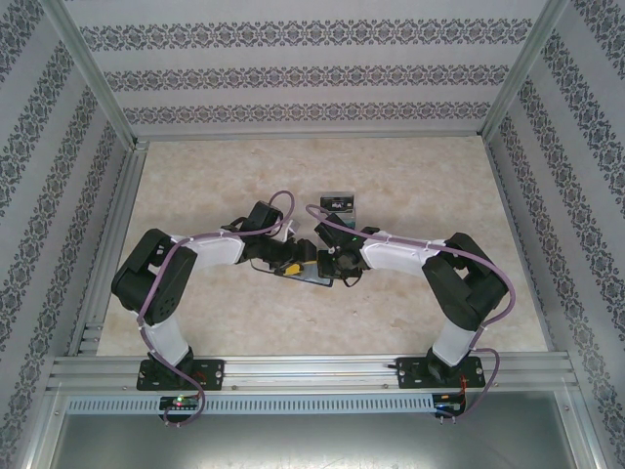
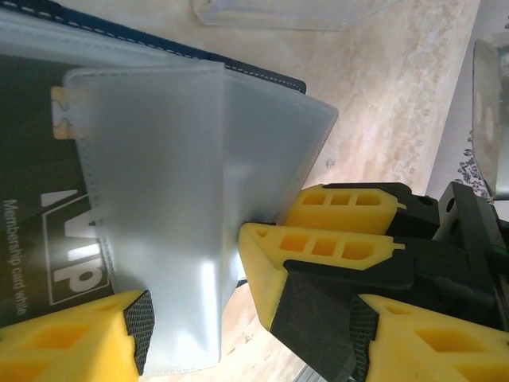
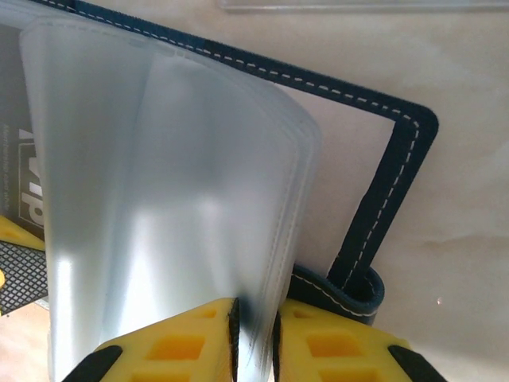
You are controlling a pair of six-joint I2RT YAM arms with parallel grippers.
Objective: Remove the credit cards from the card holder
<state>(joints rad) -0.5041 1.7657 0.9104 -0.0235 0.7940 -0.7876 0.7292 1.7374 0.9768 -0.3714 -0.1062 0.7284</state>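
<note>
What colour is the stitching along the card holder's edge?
White stitching on the card holder's dark blue border, clearest in the right wrist view.

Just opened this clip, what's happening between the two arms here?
Both arms meet over the open card holder on the table. The right gripper is pinched shut on its frosted plastic sleeves, which bow upward. The left gripper is open, close to a dark VIP card that is still in the holder. What look like removed cards lie on the table further back.

One card holder [image 3: 398, 159], one dark card [image 2: 48, 239] inside it, one left hand [image 2: 246, 342], one right hand [image 3: 253, 334].
</note>
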